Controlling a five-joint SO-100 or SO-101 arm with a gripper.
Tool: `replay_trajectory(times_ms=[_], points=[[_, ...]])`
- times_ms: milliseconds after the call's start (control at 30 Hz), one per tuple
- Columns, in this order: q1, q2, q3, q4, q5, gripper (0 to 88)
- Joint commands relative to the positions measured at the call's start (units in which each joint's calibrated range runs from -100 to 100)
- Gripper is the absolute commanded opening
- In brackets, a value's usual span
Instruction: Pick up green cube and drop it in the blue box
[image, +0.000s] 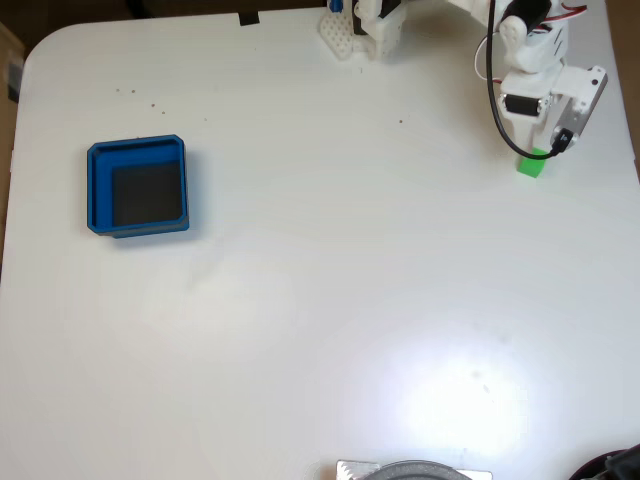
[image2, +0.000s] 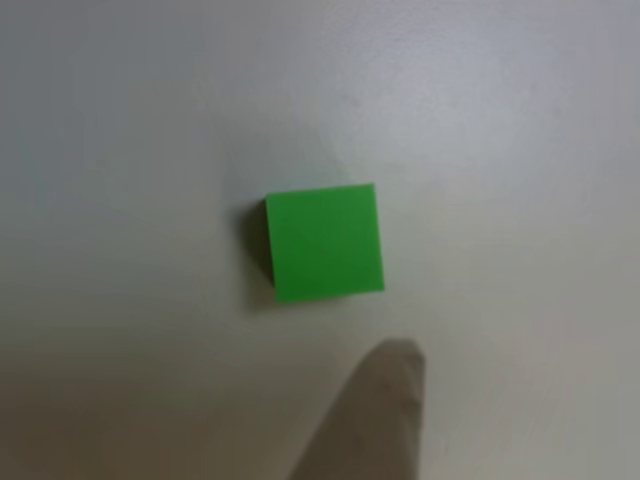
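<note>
The green cube (image: 530, 166) lies flat on the white table at the far right of the fixed view. My gripper (image: 541, 150) hangs right over it, its fingers mostly hidden under the white wrist. The close other view looks straight down on the green cube (image2: 325, 242). One pale fingertip (image2: 385, 395) rises from the bottom edge there, a short gap away from the cube and touching nothing. No second finger stands against it, so the gripper is open and empty. The blue box (image: 98, 190), with a dark floor, sits far off at the left and holds nothing.
The arm's white base (image: 362, 28) stands at the table's top edge, and a black cable (image: 491, 95) loops down beside the wrist. A grey round object (image: 415, 471) and a dark one (image: 615, 466) poke in at the bottom edge. The table's right edge is close to the cube.
</note>
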Motion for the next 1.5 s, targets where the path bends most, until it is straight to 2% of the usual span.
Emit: replay_trajectory(times_ms=[0, 633, 833, 1467], points=[[-0.35, -0.42, -3.71, 0.37, -0.15, 26.6], [-0.73, -0.25, -3.8, 0.37, 0.29, 26.7], [-3.63, 2.09, -3.8, 0.37, 0.29, 26.7], [-3.4, 9.62, -3.8, -0.61, -0.2, 26.7]])
